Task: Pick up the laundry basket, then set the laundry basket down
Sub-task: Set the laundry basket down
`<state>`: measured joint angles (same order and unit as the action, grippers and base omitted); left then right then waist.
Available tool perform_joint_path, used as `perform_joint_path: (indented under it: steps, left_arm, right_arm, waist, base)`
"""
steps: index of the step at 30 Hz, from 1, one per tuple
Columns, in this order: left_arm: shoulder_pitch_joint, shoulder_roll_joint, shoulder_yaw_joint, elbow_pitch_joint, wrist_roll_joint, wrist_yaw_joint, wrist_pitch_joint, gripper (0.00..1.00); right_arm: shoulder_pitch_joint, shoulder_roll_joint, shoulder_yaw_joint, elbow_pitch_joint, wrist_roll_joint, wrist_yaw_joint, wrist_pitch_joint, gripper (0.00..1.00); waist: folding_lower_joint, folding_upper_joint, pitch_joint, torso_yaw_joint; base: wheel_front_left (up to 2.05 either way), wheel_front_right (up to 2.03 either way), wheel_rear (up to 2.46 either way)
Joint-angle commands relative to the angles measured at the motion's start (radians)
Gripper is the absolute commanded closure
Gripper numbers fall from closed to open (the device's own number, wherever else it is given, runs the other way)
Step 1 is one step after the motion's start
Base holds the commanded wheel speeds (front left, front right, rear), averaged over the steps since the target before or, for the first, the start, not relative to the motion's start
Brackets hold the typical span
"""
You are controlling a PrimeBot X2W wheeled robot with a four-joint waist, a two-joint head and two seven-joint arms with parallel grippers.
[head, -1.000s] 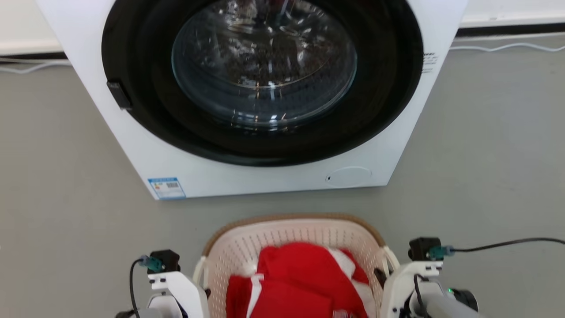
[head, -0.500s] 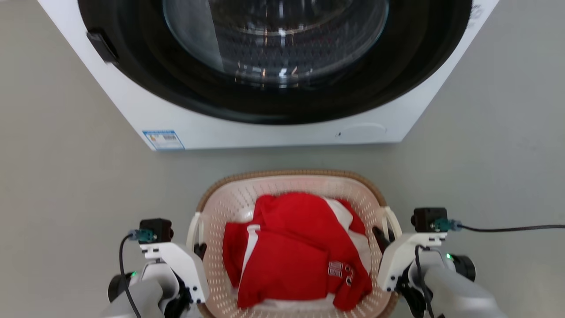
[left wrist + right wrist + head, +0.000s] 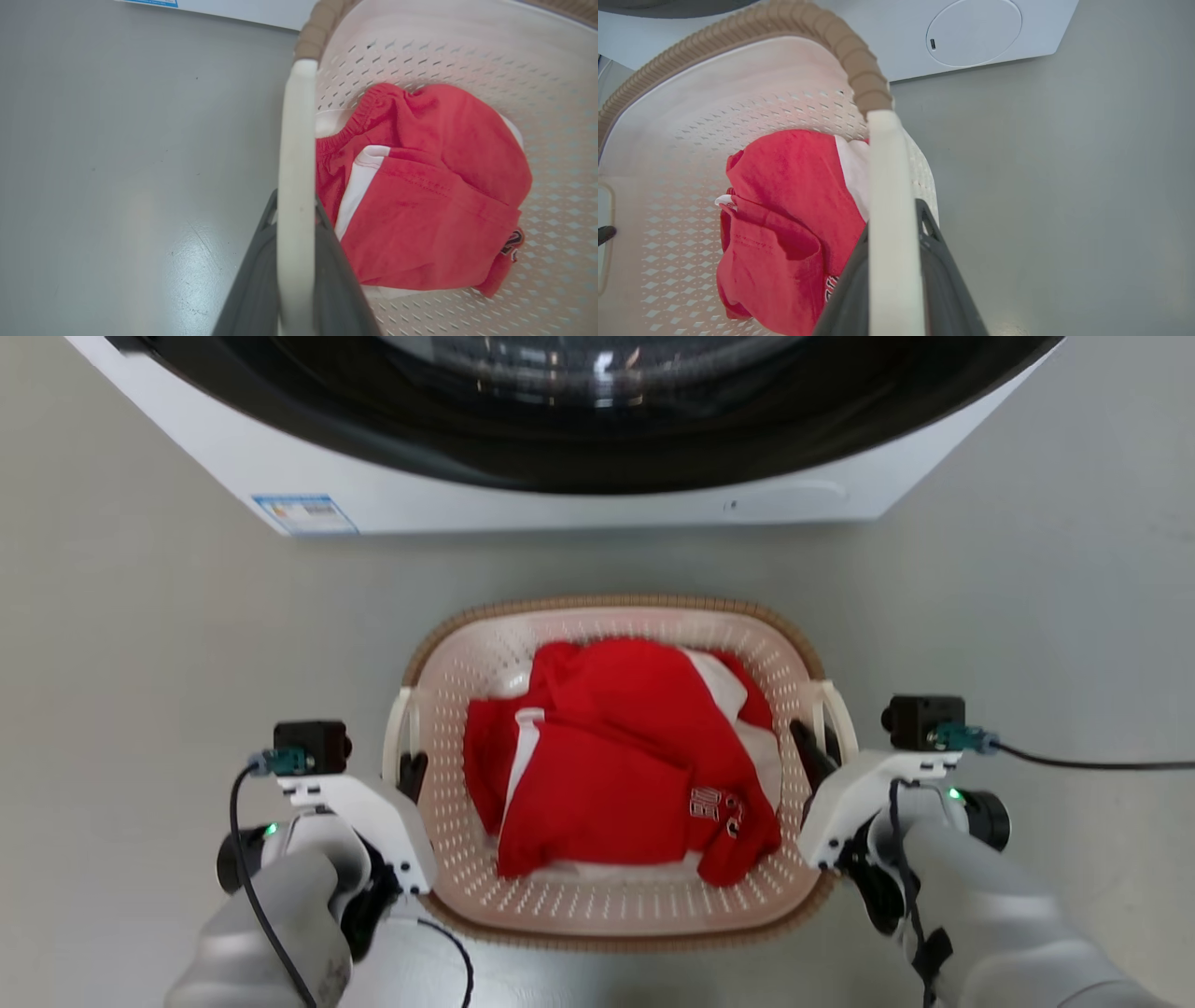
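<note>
Both forearms flank the laundry basket [image 3: 611, 933]. The left gripper [image 3: 411, 773] pinches the left handle [image 3: 392, 733], and the right gripper [image 3: 810, 754] pinches the right handle [image 3: 843, 719].

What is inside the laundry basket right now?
The laundry basket holds a crumpled red garment with white stripes and a printed mark, lying over some white fabric. Perforated floor shows around the pile; anything beneath it is covered.

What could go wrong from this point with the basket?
1. The left pincer and right pincer each grip only a thin loop handle of the laundry basket; uneven arm motion could tilt it or let a handle slip.
2. The washer stands close ahead; moving forward could bump it.
</note>
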<state>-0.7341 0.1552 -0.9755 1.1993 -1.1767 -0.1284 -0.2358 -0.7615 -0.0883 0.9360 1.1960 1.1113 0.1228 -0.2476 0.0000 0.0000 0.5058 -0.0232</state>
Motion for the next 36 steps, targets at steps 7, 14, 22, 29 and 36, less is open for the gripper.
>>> perform_joint_path:
  steps: [7,14,22,29,36]
  left_arm:
    - [-0.102,0.044,0.085,0.003,0.037,0.002,-0.025,1.0]
    - [-0.13,0.034,0.149,-0.012,0.107,0.003,-0.026,1.0]
    - [-0.15,0.029,0.223,-0.03,0.184,0.01,-0.026,1.0]
    - [-0.152,0.024,0.281,-0.047,0.242,0.014,-0.026,1.0]
    - [-0.154,0.015,0.35,-0.074,0.316,0.021,-0.026,1.0]
  right_arm:
    - [-0.02,-0.023,-0.062,-0.063,-0.048,0.008,-0.014,1.0]
    - [-0.032,-0.019,-0.156,-0.095,-0.148,0.008,-0.014,1.0]
    - [-0.042,-0.001,-0.231,-0.104,-0.231,0.008,-0.014,1.0]
    - [-0.047,0.008,-0.274,-0.109,-0.28,0.008,-0.014,1.0]
    - [-0.057,0.014,-0.319,-0.121,-0.331,0.008,-0.014,1.0]
  waist:
    - [0.0,0.0,0.116,0.005]
    - [0.0,0.0,0.197,0.012]
    - [0.0,0.0,0.26,0.011]
    - [0.0,0.0,0.288,0.013]
    - [0.0,0.0,0.318,0.018]
  base:
    - [0.0,0.0,0.0]
    - [0.0,0.0,0.0]
    - [0.0,0.0,0.0]
    - [0.0,0.0,0.0]
    - [0.0,0.0,0.0]
